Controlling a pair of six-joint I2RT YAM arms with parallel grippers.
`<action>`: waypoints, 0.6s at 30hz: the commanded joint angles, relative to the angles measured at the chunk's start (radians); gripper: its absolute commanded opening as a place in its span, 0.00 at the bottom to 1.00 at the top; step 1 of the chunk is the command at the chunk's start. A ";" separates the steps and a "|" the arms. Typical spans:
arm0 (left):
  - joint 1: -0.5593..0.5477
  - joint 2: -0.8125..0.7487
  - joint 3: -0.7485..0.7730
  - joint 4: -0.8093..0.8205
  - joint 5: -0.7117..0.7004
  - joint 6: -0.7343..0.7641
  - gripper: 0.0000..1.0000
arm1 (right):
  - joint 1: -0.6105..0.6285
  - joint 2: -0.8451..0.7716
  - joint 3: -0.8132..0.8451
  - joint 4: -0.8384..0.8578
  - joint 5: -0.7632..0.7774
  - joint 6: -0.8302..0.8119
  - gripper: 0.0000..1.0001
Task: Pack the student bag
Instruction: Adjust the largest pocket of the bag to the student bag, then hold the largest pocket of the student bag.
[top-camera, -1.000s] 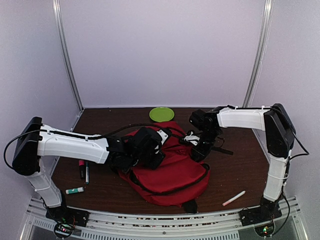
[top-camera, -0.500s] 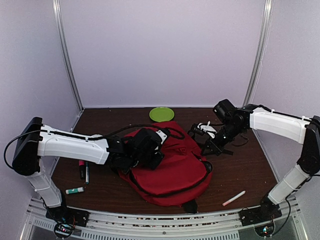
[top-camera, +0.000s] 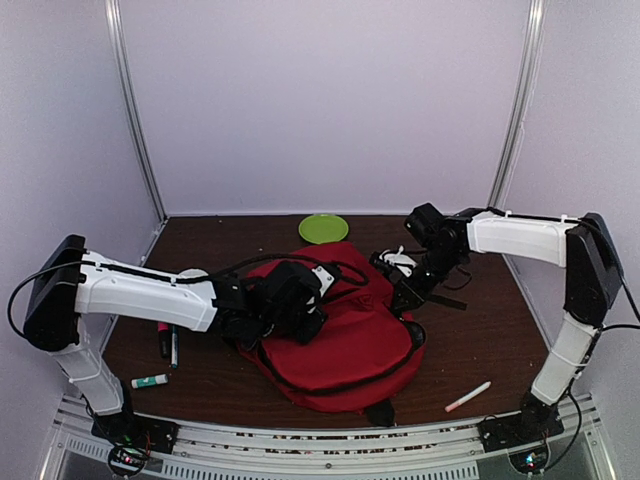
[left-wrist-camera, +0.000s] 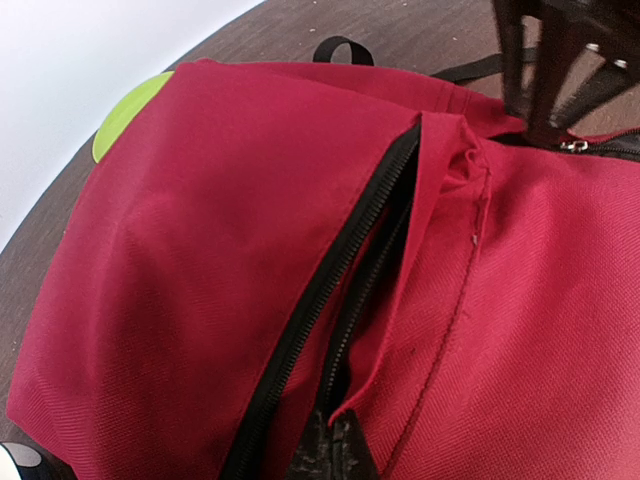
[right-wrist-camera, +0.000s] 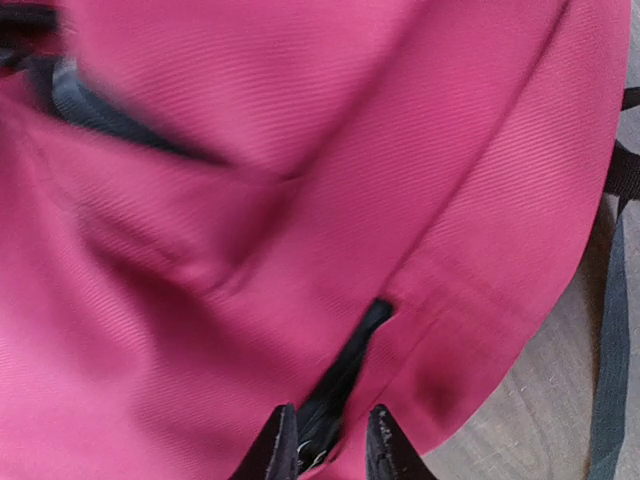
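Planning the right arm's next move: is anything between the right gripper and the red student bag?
Nothing visible. The right gripper is right at the student bag, its fingers apart on either side of the black zipper, with only red fabric beneath them.

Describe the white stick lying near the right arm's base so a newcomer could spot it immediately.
Start at the red backpack in the middle of the brown table, then look past its near right corner, toward the right arm's base. A slim white stick lies there alone, slanted; the stubby glue stick and dark pens all lie left of the bag.
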 joint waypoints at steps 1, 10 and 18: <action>-0.007 -0.042 -0.024 -0.024 0.019 0.022 0.00 | 0.005 0.064 0.069 -0.013 0.088 0.025 0.28; -0.008 -0.038 -0.002 -0.054 0.014 0.029 0.00 | -0.008 0.106 0.060 -0.085 0.015 0.038 0.14; -0.028 -0.052 0.117 -0.127 -0.082 0.084 0.23 | -0.153 0.027 0.067 -0.086 -0.370 0.054 0.00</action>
